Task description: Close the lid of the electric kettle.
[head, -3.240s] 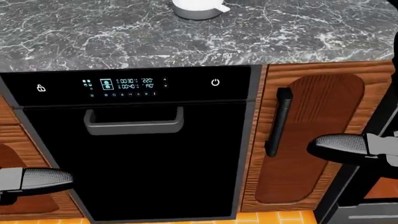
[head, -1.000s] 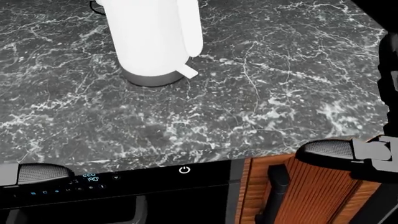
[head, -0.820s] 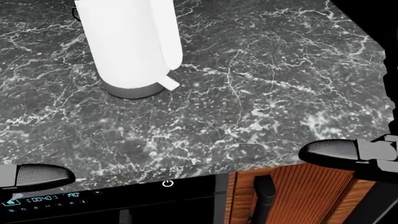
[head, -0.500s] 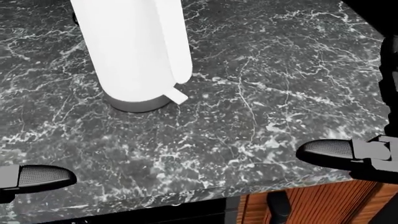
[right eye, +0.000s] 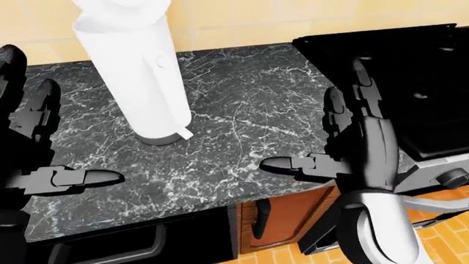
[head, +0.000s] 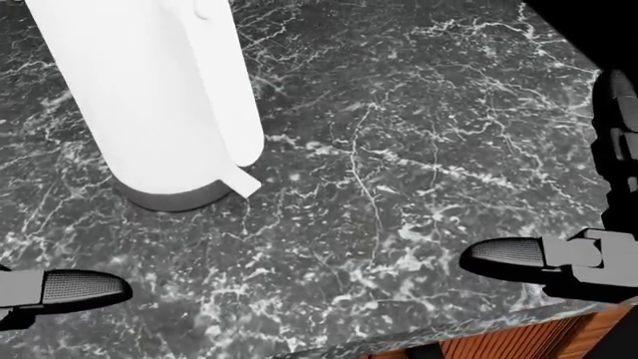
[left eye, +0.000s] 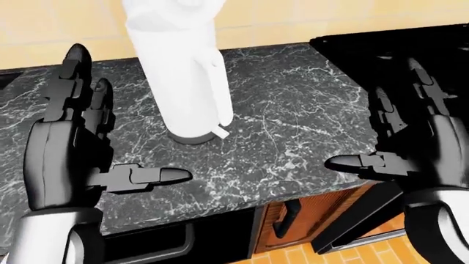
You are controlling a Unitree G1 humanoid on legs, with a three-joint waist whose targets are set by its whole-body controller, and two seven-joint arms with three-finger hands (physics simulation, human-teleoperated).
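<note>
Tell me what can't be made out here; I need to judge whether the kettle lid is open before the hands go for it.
- Kettle top and lid: cut off by the top edge in all three views, so the lid's position cannot be told.
- Left hand: the head view shows only a fingertip; the bottom edge cuts the rest.
- Right hand: its palm faces away.
- Cabinet handle: partly under the counter edge.

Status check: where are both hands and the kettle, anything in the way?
Left hand and right hand open, fingers spread, holding nothing. Electric kettle upright on the counter, untouched; its top out of frame, lid state unknown. Nothing between hands and kettle.
</note>
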